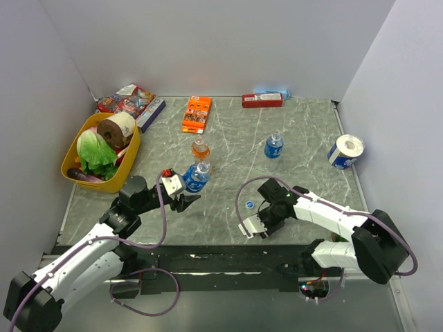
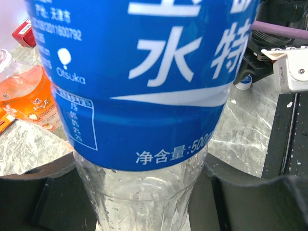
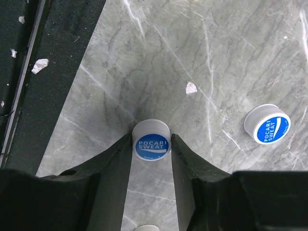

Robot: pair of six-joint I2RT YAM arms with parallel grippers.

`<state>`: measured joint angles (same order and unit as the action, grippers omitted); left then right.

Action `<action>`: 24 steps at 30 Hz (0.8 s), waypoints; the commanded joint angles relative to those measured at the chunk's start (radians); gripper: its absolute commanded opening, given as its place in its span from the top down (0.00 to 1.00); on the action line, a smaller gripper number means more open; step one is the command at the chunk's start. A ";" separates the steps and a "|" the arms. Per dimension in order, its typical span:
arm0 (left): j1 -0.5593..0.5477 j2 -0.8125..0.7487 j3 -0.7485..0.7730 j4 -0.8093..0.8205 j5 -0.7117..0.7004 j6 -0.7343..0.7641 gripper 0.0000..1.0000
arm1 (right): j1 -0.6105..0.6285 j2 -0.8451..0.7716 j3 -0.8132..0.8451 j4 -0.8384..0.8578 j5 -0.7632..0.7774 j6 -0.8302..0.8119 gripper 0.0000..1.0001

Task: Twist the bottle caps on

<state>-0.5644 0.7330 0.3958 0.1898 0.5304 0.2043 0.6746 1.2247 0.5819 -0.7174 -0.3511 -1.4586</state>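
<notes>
The left gripper (image 2: 142, 185) is clamped on the clear lower part of a blue-labelled bottle (image 2: 144, 86), one dark finger (image 2: 45, 190) pressed to each side. The bottle is held upright above the grey marble-patterned table (image 1: 304, 131), and its label fills nearly the whole left wrist view. From above, its neck looks bare. Just beyond this hand and a little to its right stands the orange bottle (image 1: 200, 148), close to the held one but apart from it. The other blue-labelled bottle (image 1: 274, 146) stands well off to the hand's right, farther out on the table.

The right gripper (image 3: 151, 138) points steeply down at the table near its front edge. Its fingers (image 3: 115, 163) sit against both sides of a blue cap (image 3: 151, 144) lying printed face up between the tips — the jaws closed onto it. A second blue cap (image 3: 267, 126) lies flat on the table to the left of this hand, a little ahead of the fingertips and clear of them. The black strip (image 3: 57, 72) along the table's edge runs past on the hand's near side.

Far to the left of the left hand a yellow basket (image 1: 129, 169) sits by the wall — a paper roll (image 1: 344, 151) lies far beyond the right arm.
</notes>
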 commanded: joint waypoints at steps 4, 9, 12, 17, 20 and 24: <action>-0.003 0.011 -0.005 0.059 0.034 0.009 0.96 | 0.005 -0.022 -0.024 0.010 0.037 0.020 0.67; -0.011 0.043 -0.026 0.088 0.086 0.111 0.99 | -0.013 -0.192 0.145 -0.160 -0.006 0.102 0.75; -0.031 0.103 -0.023 0.118 0.132 0.214 0.99 | -0.012 -0.284 0.338 -0.276 -0.077 0.179 0.77; -0.069 0.221 -0.005 0.195 0.181 0.317 0.99 | 0.014 -0.309 0.645 -0.324 -0.141 0.269 0.80; -0.091 0.270 0.006 0.252 0.183 0.311 0.99 | 0.048 -0.272 0.760 -0.314 -0.141 0.305 0.80; -0.115 0.281 -0.002 0.286 0.172 0.288 0.99 | 0.117 -0.208 0.858 -0.298 -0.123 0.331 0.80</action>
<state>-0.6563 1.0130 0.3794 0.3531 0.6609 0.4625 0.7364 0.9432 1.3659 -0.9913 -0.4648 -1.1934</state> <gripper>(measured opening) 0.614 0.408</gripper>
